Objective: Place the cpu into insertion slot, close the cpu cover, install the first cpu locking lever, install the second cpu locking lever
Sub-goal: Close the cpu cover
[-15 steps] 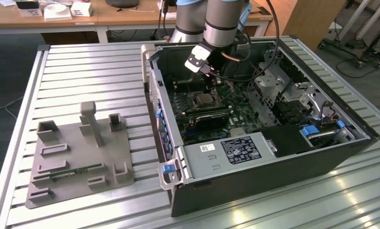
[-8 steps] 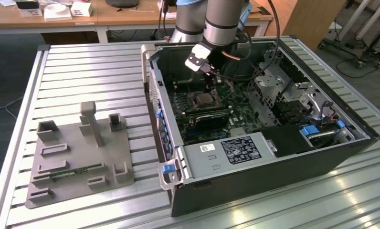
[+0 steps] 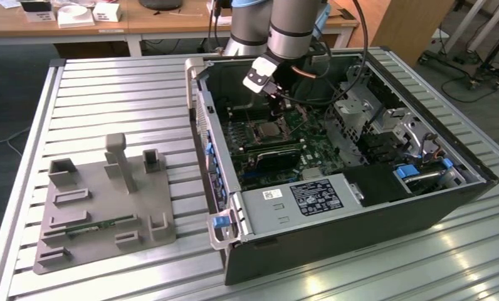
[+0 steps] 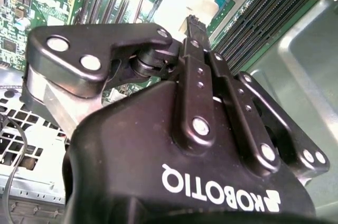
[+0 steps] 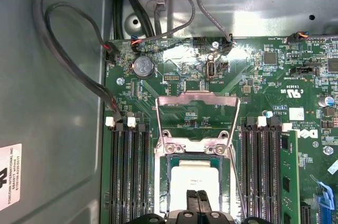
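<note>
- On the exterior view's left we see a grey moulded fixture block (image 3: 103,210) with upright posts and pockets. It lies on the ribbed metal table (image 3: 116,88).
- Toward the middle, a black computer tower case (image 3: 358,232) lies open on its side, with its green circuit board (image 3: 316,147) exposed.
- From the upper middle of that frame the grey robot arm (image 3: 291,25) reaches into the case. Its black gripper (image 3: 274,119) is just above the socket area.
- In the first wrist view the silvery square cpu (image 5: 195,174) sits inside the dark square insertion slot (image 5: 171,182).
- The thin silvery cpu cover (image 5: 196,97) stands flipped open beside the slot, and we see the board through its window.
- The gripper (image 5: 198,203) has its two fingers pressed together with nothing between them, tips over the cpu's top. We cannot tell whether they touch it.
- On the exterior view's right sit silver drive cages (image 3: 383,119).
</note>
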Tool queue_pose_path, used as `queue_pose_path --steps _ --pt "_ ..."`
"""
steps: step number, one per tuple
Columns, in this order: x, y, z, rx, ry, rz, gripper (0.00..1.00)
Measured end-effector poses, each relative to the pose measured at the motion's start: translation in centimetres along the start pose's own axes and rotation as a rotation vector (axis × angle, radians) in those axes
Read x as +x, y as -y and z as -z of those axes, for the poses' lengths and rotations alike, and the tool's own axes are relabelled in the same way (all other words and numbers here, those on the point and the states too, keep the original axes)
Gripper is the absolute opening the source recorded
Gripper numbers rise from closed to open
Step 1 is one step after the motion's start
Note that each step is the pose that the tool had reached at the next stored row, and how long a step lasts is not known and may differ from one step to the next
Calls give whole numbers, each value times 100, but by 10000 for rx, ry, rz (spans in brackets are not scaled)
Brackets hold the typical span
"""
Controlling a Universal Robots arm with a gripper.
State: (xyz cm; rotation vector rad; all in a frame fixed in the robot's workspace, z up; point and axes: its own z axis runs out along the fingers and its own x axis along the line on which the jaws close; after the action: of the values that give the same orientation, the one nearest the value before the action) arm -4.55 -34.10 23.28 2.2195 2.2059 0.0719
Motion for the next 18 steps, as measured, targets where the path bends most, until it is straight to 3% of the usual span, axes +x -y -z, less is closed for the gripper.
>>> queue_pose_path --steps 11,18 --pt "2 -79 -2 2 4 -3 11" --pt "5 -84 102 0 0 -1 11"
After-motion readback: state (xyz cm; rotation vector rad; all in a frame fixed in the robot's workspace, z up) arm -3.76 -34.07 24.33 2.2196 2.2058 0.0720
